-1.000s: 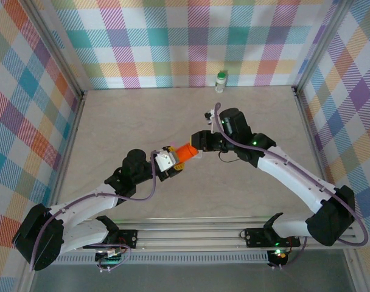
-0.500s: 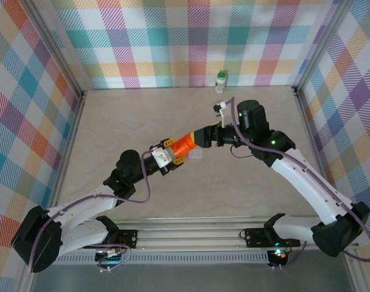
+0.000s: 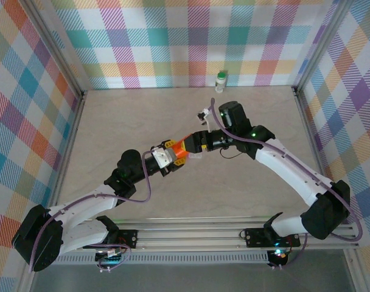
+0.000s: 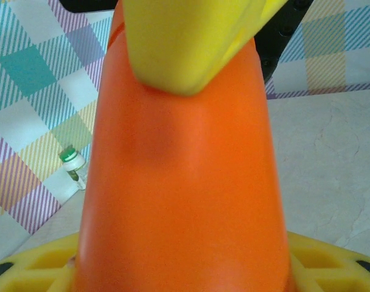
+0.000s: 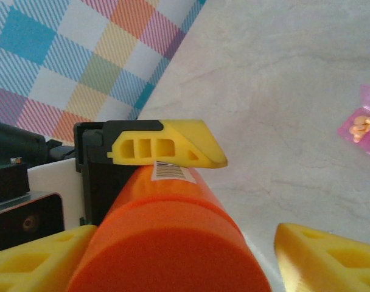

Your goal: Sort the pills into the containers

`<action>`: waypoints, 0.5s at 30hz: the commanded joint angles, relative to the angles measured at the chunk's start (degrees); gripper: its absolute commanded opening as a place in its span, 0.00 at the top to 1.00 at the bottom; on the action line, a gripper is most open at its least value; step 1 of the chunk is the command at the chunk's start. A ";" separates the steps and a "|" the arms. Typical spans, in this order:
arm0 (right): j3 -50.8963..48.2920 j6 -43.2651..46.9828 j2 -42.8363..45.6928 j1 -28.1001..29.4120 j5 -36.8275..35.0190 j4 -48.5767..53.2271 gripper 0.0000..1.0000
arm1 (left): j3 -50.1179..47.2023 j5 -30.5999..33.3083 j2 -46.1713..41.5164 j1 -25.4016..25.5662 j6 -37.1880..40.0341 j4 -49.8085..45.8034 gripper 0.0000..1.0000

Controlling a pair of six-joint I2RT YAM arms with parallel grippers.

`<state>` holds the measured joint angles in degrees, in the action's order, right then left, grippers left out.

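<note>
Over the tabletop the orange vial is gripped by the left end effector; its free end is straddled by the right end effector, jaws apart; opening seems in hand; next, that end must probably be clamped and twisted.

The middle of the top view is crowded: the left arm and right arm meet there at the orange vial, barring the centre of the table. The tabletop's upper left and upper right lie open. Upper centre, the white bottle stands against the checked wall. In the right wrist view, the pink pill container lies at right, bare surface between it and the vial.
</note>
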<state>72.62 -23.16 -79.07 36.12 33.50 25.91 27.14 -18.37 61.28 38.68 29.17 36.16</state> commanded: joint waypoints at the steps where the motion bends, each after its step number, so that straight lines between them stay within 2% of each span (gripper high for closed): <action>1: 2.50 -2.83 -1.89 0.40 3.21 -1.18 0.35 | 1.71 -1.59 -0.11 0.96 -0.19 1.66 1.00; 4: 2.70 -3.46 -2.59 0.45 4.22 -1.25 0.45 | 2.25 -1.10 0.21 1.05 0.18 0.62 1.00; 7: 3.31 -3.08 -1.99 0.36 2.10 0.23 0.54 | 3.31 0.53 1.03 1.05 0.25 -1.06 1.00; 9: 3.96 -2.69 -1.09 0.03 -0.96 1.43 0.59 | 3.24 1.30 1.20 1.01 0.05 -0.88 0.79; 10: 4.34 -2.39 -0.60 -0.40 -2.89 2.17 0.61 | 3.15 1.61 1.09 1.02 0.01 -0.84 0.36; 11: 4.71 -2.02 -0.12 -1.07 -5.04 2.82 0.63 | 2.86 2.34 0.75 1.05 0.01 -0.78 0.00; 15: 7.27 2.10 0.29 -4.15 -16.77 6.73 0.67 | 0.46 5.77 -1.12 1.05 -0.55 1.27 0.00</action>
<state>76.60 -24.25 -80.60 34.15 27.00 29.54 28.34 -15.35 62.15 39.03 28.97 34.68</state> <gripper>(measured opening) 0.521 0.992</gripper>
